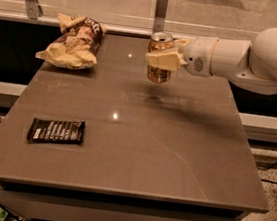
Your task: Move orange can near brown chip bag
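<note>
The orange can is held upright above the table, over its far middle part; its shadow lies below it. My gripper reaches in from the right on a white arm and is shut on the can's upper half. The brown chip bag, pale tan with a dark brown end, lies at the table's far left corner, well to the left of the can.
A flat black bar wrapper with white stripes lies at the front left of the grey table. A glass barrier with metal posts runs behind the table's far edge.
</note>
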You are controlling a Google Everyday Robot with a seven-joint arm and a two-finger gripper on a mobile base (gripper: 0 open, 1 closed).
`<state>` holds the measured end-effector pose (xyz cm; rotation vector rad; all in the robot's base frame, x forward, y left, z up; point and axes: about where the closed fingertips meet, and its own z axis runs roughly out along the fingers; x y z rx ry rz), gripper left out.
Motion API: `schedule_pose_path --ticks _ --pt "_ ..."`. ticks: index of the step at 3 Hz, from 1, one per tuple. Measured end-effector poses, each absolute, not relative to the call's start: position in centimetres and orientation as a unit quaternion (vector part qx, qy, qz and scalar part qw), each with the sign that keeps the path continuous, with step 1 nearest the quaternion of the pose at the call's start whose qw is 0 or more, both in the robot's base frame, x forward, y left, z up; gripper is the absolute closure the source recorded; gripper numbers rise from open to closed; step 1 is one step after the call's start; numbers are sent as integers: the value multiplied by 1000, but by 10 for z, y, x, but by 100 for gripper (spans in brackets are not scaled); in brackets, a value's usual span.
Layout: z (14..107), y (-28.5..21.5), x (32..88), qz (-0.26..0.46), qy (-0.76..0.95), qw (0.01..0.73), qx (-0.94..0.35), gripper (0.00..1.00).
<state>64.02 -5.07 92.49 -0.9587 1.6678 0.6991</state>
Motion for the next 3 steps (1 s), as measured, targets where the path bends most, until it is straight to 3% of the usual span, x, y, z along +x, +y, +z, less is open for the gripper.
schedule_pose_path --ticks 3 --pt "919 20 696 301 698 504 -411 100"
